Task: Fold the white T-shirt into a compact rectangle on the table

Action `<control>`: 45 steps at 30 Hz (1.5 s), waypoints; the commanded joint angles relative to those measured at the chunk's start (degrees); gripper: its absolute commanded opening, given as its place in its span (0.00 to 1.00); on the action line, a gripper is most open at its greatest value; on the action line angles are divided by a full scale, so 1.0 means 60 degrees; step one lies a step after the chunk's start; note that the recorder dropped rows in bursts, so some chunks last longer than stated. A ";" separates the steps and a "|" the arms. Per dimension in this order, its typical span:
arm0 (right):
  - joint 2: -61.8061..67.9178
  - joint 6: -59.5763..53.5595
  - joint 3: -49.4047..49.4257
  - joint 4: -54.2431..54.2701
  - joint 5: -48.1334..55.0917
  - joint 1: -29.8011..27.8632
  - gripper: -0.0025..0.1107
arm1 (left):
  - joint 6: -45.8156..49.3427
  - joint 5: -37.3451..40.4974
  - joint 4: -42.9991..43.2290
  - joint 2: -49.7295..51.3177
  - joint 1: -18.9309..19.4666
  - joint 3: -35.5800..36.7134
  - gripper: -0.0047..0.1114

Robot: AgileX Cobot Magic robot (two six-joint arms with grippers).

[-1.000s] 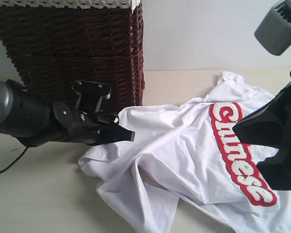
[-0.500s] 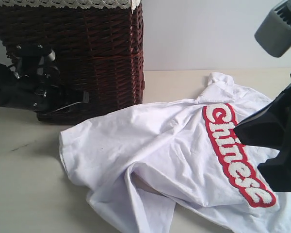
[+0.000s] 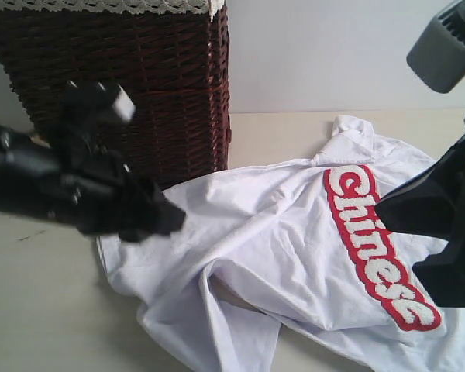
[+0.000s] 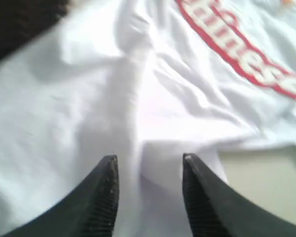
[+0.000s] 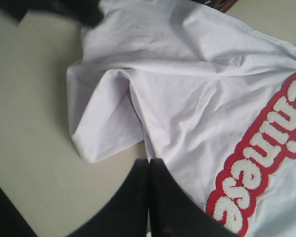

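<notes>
Soft white cotton T-shirt [image 3: 287, 248] with fuzzy white "Chinese" lettering outlined in red [image 3: 376, 244] lies on the broad pale cream matte table [image 3: 46, 310], print side up. It is spread out but rumpled. Its far edge lies near the foot of the dark woven wicker basket [image 3: 139, 93]; cannot tell if they touch.

Progress looks very early, since no clean fold shows anywhere. One flap at the near side is doubled over and bunched, leaving a dark pocket of shadow. Creases run across the body. The outline is irregular, nowhere near a rectangle.

Left gripper [image 4: 148, 165] is over the shirt's basket-side part, blurred in the exterior view. Its black ribbed fingers [image 4: 106, 190] stand apart with nothing between them, and a raised ridge of cloth runs just beyond the gap.

Right gripper [image 5: 149, 168] is by the shirt's near edge beside the lettering, fingers pressed together with no cloth visibly pinched.

Left to do, as a judgement:
- flatten the bunched flap
- smooth the body
- bring the sides and sleeves inward
- fold the length down into a compact rectangle

Basically all the folding remains.
</notes>
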 commanded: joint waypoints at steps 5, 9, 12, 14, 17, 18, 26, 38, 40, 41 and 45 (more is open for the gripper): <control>-0.0040 0.0000 0.0040 -0.0087 -0.0019 0.0023 0.02 | 0.0594 -0.2732 -0.0804 0.0464 -0.3040 0.1551 0.43; -0.0040 0.0000 0.0040 -0.0087 -0.0037 0.0023 0.02 | 0.0458 -0.3521 -0.1269 0.1239 -0.3040 0.1571 0.53; -0.0040 0.0000 0.0040 -0.0087 -0.0037 0.0023 0.02 | 0.0313 -0.3261 -0.1526 0.1890 -0.3060 0.1424 0.57; -0.0040 0.0000 0.0040 -0.0087 -0.0037 0.0023 0.02 | 0.0313 -0.3121 -0.1619 0.2236 -0.3126 0.1210 0.56; -0.0040 0.0000 0.0040 -0.0087 -0.0037 0.0023 0.02 | 0.0313 -0.3009 -0.1619 0.2546 -0.3149 0.0942 0.52; -0.0040 0.0000 0.0040 -0.0087 -0.0037 0.0023 0.02 | 0.0313 -0.2911 -0.1619 0.2590 -0.3149 0.0919 0.47; -0.0040 0.0000 0.0040 -0.0087 -0.0037 0.0023 0.02 | -0.0025 0.0180 0.0223 0.2208 -0.1971 0.0938 0.05; -0.0040 0.0000 0.0040 -0.0128 -0.0033 0.0023 0.02 | -0.6820 0.1788 0.7571 0.0120 -0.0163 0.0938 0.08; -0.0040 0.0000 0.0040 -0.0128 -0.0033 0.0023 0.02 | -0.7035 0.1672 0.7694 -0.0044 -0.0163 0.0938 0.16; -0.0040 0.0000 0.0040 -0.0128 -0.0033 0.0023 0.02 | -0.7032 0.1442 0.7694 -0.0164 -0.0163 0.0938 0.23; -0.0040 0.0000 0.0040 -0.0128 -0.0033 0.0023 0.02 | -0.6948 0.1138 0.6896 -0.0333 -0.0208 0.0938 0.60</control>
